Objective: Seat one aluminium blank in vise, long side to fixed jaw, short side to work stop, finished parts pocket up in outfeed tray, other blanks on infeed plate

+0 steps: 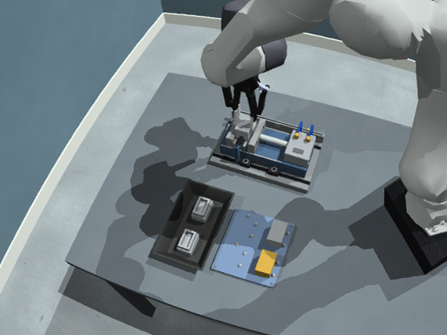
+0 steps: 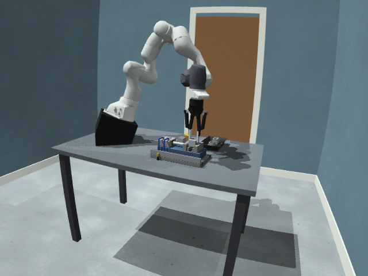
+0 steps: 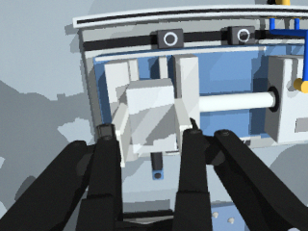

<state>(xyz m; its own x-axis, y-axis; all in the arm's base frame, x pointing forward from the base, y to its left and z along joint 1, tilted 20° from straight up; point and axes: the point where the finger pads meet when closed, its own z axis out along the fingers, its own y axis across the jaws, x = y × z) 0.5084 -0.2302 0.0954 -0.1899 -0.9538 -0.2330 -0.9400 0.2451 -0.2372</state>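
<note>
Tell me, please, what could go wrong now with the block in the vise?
The pincer is shut on the grey block in the vise opening. In the wrist view the block looks tilted, so if released now it may not lie flat on the low bars. The short rod appears to meet it, so the short side may touch the stop. The fingers sit close to the end block and could scrape it when lifting.
</note>
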